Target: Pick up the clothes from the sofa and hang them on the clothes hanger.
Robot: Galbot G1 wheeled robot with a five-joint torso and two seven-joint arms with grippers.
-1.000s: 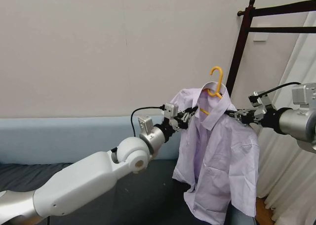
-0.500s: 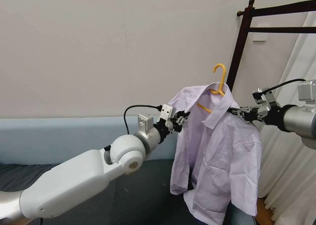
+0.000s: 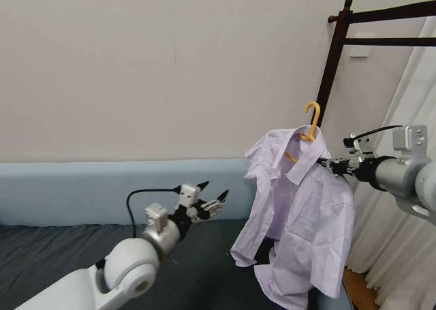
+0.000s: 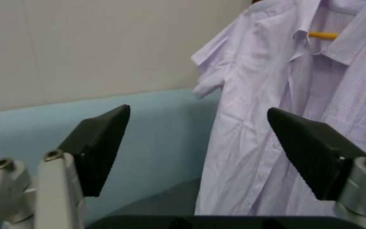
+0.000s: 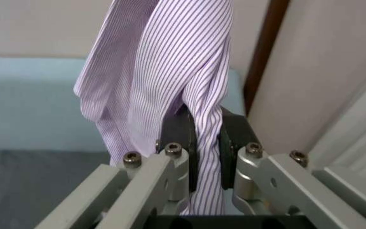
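Pale purple striped shirt (image 3: 300, 214) hangs on a yellow hanger (image 3: 312, 122), in the air off the sofa's (image 3: 82, 187) right end, hem low by the seat. Right gripper (image 3: 332, 165) reaches in from the right, fingers clamped on shirt fabric at the shoulder. Left gripper (image 3: 208, 201) is low over the seat, fingers spread wide, well apart from the shirt. Dark wooden rack (image 3: 332, 58) is close beside the hanger hook. White curtain (image 3: 402, 242) is at the right.

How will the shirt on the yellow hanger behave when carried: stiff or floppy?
Probably floppy: the shirt droops in folds below the yellow hanger. Likely light: the right gripper pinches only one shoulder, while the left gripper is open and apart. Hanging free, it may swing.
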